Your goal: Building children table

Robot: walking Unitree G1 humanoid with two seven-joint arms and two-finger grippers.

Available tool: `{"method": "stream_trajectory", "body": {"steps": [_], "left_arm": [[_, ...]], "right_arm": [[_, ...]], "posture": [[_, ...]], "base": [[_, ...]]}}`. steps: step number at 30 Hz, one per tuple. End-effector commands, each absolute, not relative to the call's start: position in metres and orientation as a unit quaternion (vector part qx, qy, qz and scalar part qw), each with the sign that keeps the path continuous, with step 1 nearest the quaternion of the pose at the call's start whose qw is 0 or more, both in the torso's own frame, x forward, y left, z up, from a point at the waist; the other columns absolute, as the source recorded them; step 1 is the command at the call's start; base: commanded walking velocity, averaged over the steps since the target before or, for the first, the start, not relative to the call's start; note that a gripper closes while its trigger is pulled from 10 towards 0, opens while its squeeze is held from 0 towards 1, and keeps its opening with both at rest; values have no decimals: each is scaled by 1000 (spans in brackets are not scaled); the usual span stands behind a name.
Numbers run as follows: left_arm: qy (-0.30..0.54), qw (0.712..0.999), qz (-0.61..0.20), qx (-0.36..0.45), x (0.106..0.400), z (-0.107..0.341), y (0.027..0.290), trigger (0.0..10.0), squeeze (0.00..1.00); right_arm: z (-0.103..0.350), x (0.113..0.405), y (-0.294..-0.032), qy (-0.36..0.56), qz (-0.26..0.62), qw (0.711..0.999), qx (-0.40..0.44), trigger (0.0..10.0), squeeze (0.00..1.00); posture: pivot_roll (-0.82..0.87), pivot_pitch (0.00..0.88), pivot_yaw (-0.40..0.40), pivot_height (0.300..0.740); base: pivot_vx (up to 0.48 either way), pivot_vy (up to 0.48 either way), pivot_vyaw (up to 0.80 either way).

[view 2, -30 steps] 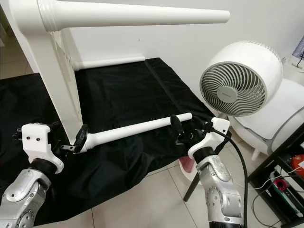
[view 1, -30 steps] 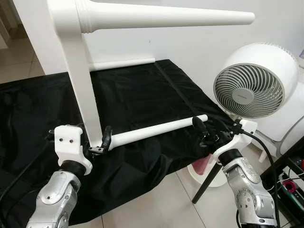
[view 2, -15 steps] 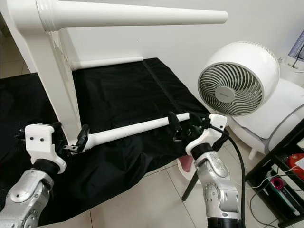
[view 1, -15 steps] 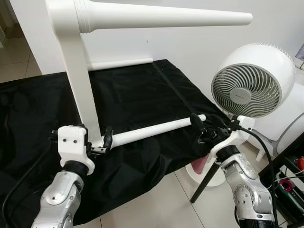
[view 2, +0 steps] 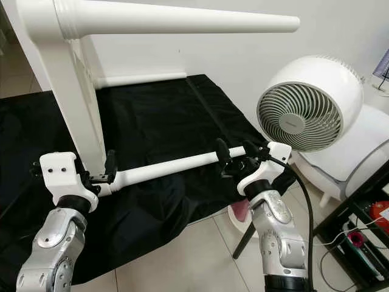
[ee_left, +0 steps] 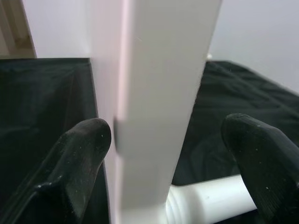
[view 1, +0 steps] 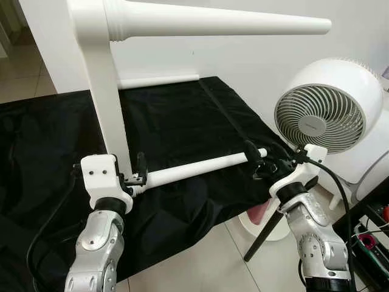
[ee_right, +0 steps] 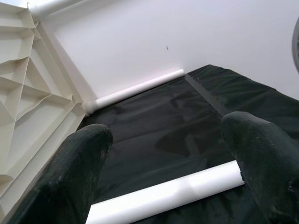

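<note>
The white table top stands on its edge on a black cloth. One white leg sticks out from its upper corner. A second leg runs from the lower near corner, and a third lies along the wall. My left gripper is open at that lower corner, its fingers on either side of the panel's edge. Open too, my right gripper straddles the lower leg's free end.
A white round fan on a white stand is close beside my right arm. A white wall backs the cloth-covered surface. Tiled floor lies below the cloth's front edge. A dark shelf with cables is at the far right.
The view has swayed slightly. My left wrist has shifted a little inward toward the panel's lower corner. My right gripper stays at the leg's free end.
</note>
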State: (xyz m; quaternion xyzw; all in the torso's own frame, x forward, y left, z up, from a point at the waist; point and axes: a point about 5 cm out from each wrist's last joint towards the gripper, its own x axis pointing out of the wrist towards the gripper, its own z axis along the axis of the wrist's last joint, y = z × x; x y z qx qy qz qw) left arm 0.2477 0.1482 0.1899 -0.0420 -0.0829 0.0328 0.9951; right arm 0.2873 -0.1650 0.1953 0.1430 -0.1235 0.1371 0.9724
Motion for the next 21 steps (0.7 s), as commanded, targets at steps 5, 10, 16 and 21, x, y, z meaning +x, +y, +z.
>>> {"method": "stream_trajectory", "body": {"steps": [5,10,16,21], "left_arm": [[-78,995,49,-22,251,190,143,10000,0],[-76,996,41,-17,261,191,133,10000,0],[-71,997,37,-13,271,190,127,10000,0],[-53,997,47,-12,284,182,125,10000,0]], "right_arm": [[195,290,-161,-118,138,973,145,10000,0],[202,291,-155,-128,148,970,147,10000,0],[207,292,-149,-136,155,967,149,10000,0],[212,295,-140,-144,163,964,153,10000,0]], "posture": [[61,101,-33,740],[53,112,-29,740],[44,124,-24,740],[40,134,-21,740]], "base": [[0,0,0],[0,0,0],[0,0,0],[0,0,0]]}}
